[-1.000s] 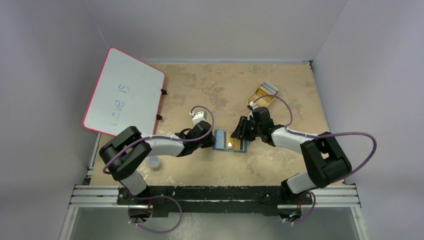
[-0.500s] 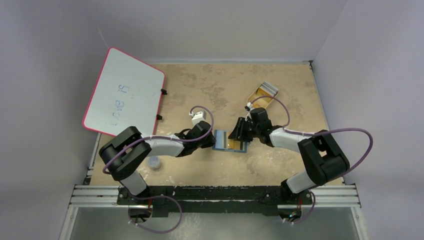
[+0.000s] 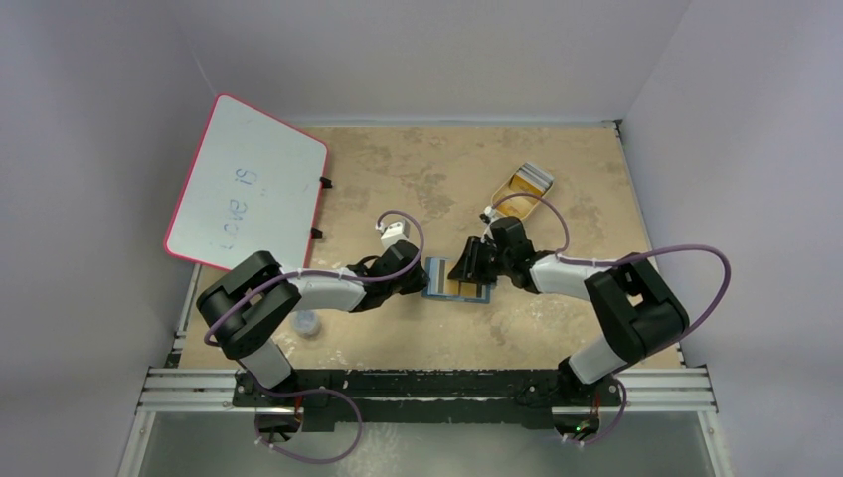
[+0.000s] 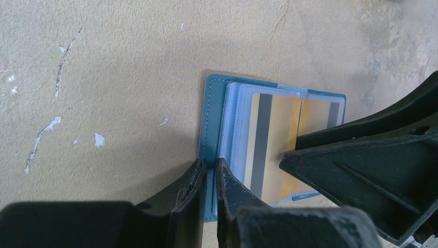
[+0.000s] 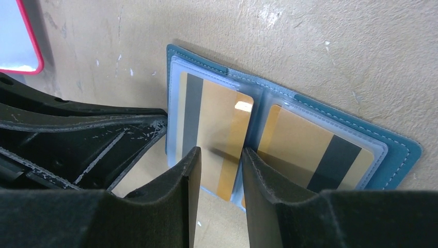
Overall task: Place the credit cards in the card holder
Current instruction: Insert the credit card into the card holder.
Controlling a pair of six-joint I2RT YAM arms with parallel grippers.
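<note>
The blue card holder [image 3: 477,294] lies open at the table's middle, also in the left wrist view [image 4: 212,119] and the right wrist view [image 5: 397,150]. One orange card with a dark stripe [image 5: 214,113] sits partly in its left clear pocket, and another [image 5: 310,150] sits in the right pocket. My left gripper [image 4: 209,170] is shut on the holder's left cover edge [image 3: 424,279]. My right gripper [image 5: 219,155] is narrowly open, its fingers astride the left card's inner edge, gripping nothing [image 3: 467,266]. A pile of orange and silver cards [image 3: 524,184] lies at the back right.
A pink-rimmed whiteboard [image 3: 247,184] leans at the back left, its corner also in the right wrist view [image 5: 18,36]. A small clear cap [image 3: 309,323] lies beside the left arm's base. Walls close the table on three sides.
My right gripper has moved left over the card holder, and the card under it sits further into the left pocket. My left gripper has stayed on the holder's edge.
</note>
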